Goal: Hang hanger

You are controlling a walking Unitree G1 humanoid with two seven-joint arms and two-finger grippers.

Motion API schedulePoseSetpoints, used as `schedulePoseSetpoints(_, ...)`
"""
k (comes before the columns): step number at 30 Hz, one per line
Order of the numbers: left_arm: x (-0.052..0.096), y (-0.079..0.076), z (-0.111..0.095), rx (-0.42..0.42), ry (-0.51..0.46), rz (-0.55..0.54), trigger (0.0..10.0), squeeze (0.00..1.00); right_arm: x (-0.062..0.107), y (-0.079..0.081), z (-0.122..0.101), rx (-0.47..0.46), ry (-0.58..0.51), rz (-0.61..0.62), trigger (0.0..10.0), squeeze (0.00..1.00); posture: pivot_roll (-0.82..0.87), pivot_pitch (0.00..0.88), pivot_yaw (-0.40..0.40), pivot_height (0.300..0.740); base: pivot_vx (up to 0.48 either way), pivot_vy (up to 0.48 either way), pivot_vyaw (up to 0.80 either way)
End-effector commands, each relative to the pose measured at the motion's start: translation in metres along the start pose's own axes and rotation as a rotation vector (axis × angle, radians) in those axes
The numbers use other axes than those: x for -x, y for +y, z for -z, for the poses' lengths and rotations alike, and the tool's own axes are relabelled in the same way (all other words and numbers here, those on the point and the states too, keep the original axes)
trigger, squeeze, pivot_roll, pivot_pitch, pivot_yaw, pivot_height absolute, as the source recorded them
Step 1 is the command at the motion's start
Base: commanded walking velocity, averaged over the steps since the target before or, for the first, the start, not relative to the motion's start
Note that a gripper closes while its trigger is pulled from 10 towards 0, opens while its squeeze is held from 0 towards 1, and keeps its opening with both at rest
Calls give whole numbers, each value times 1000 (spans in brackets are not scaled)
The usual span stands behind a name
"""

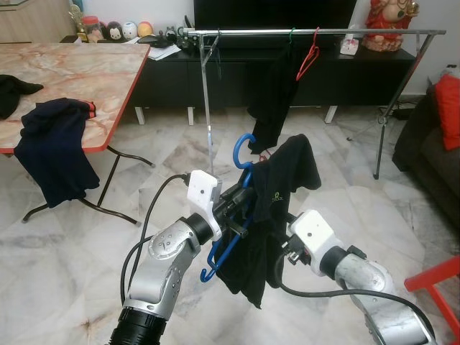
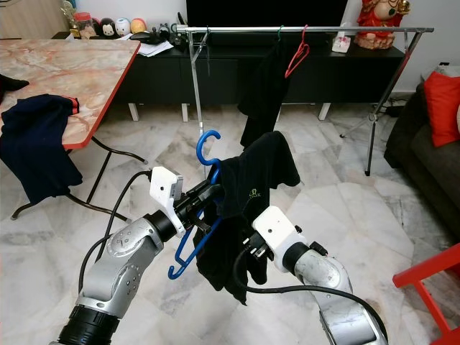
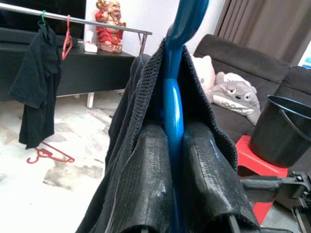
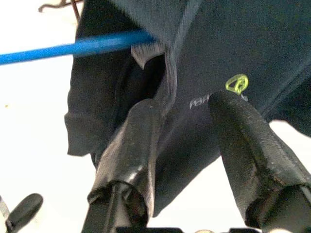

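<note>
The blue plastic hanger point(image 1: 241, 188) is held up in front of the robot, hook uppermost and tilted, with a black short-sleeved shirt point(image 1: 277, 194) draped over it and hanging down between the two arms. The left gripper point(image 3: 174, 160) has its jaws clenched on the hanger's blue neck, one black finger on each side, with folds of the shirt bunched around them. The right gripper point(image 4: 187, 145) sits just below and beside the shirt; its jaws stand apart, one finger pressed into the cloth and the other lying against the fabric near a small yellow-green logo point(image 4: 236, 83), and I cannot tell whether any cloth is pinched between them.

Well beyond, a long silver metal clothes rail point(image 1: 309, 31) on slanted legs stands before a low black TV cabinet point(image 1: 172, 75). On the rail hang a dark garment on a green hanger point(image 1: 275, 93) and, just beside it, an empty red hanger point(image 1: 309, 56).

To the robot's left is a marble-patterned table with a red edge point(image 1: 79, 79); a navy garment point(image 1: 56, 147) hangs over its near edge. The floor is pale marble tile point(image 1: 345, 194).
</note>
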State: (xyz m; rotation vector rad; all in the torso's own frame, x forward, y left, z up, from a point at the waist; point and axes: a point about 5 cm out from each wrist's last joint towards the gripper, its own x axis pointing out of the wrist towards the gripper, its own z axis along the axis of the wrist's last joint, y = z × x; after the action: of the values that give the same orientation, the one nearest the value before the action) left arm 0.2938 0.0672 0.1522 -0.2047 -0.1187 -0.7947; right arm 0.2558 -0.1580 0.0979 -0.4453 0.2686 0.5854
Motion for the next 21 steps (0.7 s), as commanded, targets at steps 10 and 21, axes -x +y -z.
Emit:
schedulePoseSetpoints(10, -3, 3, -12, -20, -62, -9, 10000, 0, 19, 4, 15, -24, 43, -3, 10000, 1000, -132, 0, -35, 740, 0, 0, 0)
schedulePoseSetpoints(21, 5, 11, -6, -66, -10, 2, 10000, 0, 38, -39, 23, 29, 83, 166, 10000, 1000, -141, 0, -29, 740, 0, 0, 0)
